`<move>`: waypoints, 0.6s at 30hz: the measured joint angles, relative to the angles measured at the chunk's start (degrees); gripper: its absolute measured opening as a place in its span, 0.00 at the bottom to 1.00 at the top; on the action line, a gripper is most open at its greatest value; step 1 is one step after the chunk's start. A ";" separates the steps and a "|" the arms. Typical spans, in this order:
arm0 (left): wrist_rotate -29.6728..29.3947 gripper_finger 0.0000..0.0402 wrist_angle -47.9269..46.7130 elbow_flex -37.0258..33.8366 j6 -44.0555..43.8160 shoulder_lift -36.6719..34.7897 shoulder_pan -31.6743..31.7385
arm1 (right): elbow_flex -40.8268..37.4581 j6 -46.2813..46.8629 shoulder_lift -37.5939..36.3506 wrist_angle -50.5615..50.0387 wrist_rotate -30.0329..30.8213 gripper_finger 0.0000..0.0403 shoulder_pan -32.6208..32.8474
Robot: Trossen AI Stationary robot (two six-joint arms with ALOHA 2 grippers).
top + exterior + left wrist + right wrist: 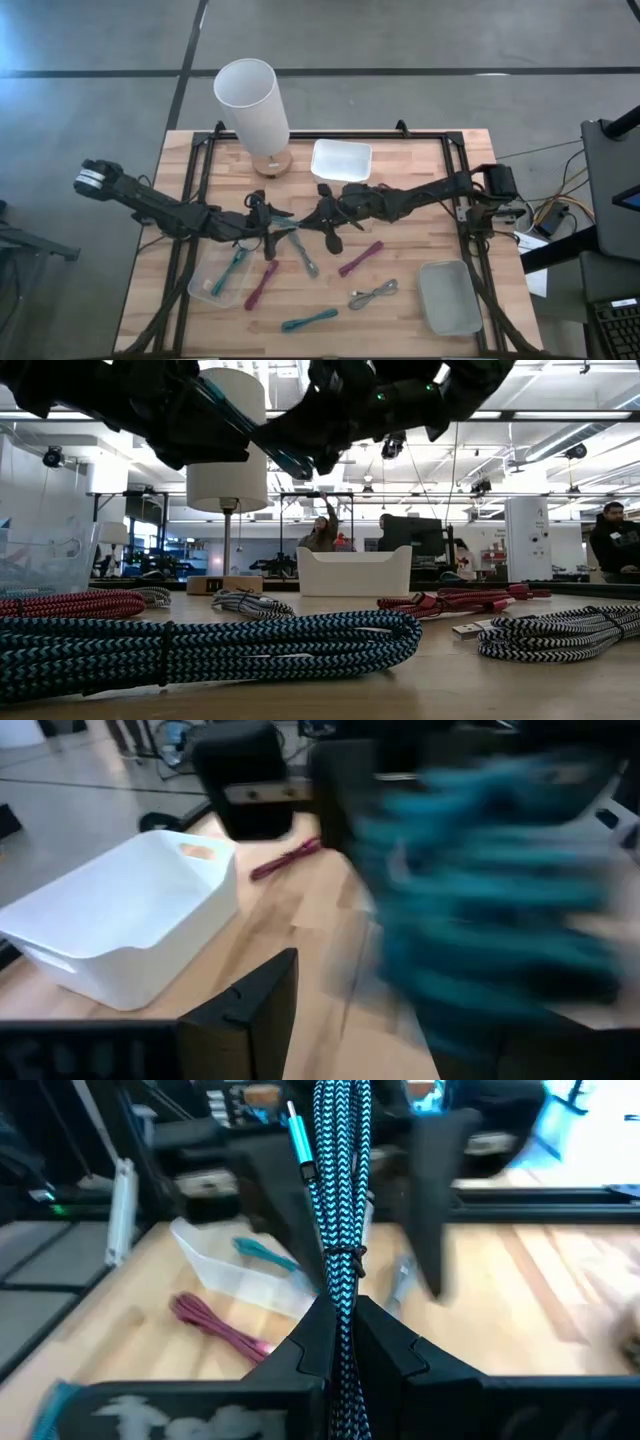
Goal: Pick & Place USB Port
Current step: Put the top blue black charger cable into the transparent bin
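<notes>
Teal cable (338,1200) pinched in right gripper (340,1320) mid-tabletop (400,310) | left gripper (268,222) alongside, grip not discernible | lamp (255,110), white bin (341,160) behind | clear tray (222,275), loose cables below

Braided woven-sheath teal cable (340,1200), pale wood-plank table (400,310), smooth matt white plastic bin (341,160).

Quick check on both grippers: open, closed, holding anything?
Left gripper: part open, hold unclear; a blurred teal cable fills its wrist view.
Right gripper: closed on a teal braided cable.
</notes>
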 joint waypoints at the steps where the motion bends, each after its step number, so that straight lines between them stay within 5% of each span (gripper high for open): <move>1: 0.23 0.49 0.02 0.00 0.18 -0.01 0.00 | -0.21 -0.30 -0.45 0.15 0.05 0.06 -0.05; 6: 4.54 0.49 3.80 0.00 2.73 -0.04 0.03 | -1.44 -0.56 -1.42 0.38 0.34 0.06 -0.07; 18: 3.35 0.48 10.81 0.00 7.59 -0.09 0.24 | -1.89 -1.20 -1.35 0.46 0.30 0.06 -0.07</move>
